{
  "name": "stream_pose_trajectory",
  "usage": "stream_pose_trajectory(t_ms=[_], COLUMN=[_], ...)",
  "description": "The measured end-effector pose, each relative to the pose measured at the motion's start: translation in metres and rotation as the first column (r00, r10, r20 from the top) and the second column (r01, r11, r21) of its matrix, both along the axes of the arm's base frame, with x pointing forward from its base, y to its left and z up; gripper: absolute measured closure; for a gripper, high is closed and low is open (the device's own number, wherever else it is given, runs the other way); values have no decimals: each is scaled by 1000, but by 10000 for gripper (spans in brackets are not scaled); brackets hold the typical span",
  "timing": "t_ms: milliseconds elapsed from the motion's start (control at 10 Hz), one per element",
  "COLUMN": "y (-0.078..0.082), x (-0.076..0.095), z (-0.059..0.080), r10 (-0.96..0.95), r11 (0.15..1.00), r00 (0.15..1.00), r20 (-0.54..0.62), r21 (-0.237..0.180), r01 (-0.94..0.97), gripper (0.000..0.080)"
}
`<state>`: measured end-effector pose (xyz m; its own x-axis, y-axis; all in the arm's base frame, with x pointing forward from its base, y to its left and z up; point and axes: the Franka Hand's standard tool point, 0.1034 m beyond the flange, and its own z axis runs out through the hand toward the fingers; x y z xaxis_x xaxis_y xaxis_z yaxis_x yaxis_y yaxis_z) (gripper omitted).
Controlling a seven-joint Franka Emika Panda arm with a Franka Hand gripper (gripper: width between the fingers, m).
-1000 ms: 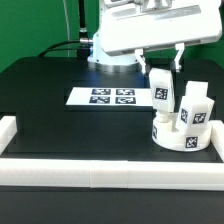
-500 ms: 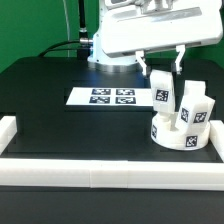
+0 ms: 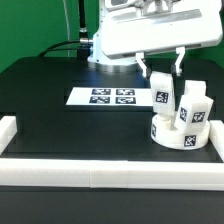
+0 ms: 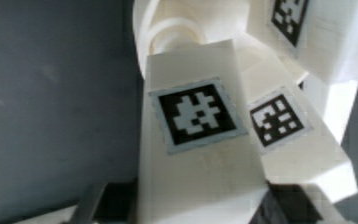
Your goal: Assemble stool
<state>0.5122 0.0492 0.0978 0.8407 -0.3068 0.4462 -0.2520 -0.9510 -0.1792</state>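
Gripper [image 3: 163, 72] clamping small blocky white plastic tagged leg [image 3: 163, 97], seating it upright into thick round white plastic seat [image 3: 180, 135] at table's [image 3: 60, 130] exterior-view right. Two legs apparently standing in seat; this one seemingly remaining.

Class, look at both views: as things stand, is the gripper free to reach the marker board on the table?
Probably not yet. The gripper is shut on a leg standing on the seat; it would have to release that first. The marker board itself lies uncovered to the exterior view's left.
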Motion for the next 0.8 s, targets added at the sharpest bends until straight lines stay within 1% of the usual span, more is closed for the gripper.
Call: stream_pose_trajectory(t_ms=[400,500,600,700,800], y=[0,1,1,1,1], x=[0,-1,-1,-2,-2], z=[0,-2,-3,-3,-3], r10=[0,1,2,2,2], r11=[1000,1000,1000,1000,1000], r00=[1000,1000,1000,1000,1000], r20=[10,-6,-10,-11,-11], r21=[-3,1,2,2,2], r01=[0,-1,-2,-2,-2], gripper=[475,397,397,261,173])
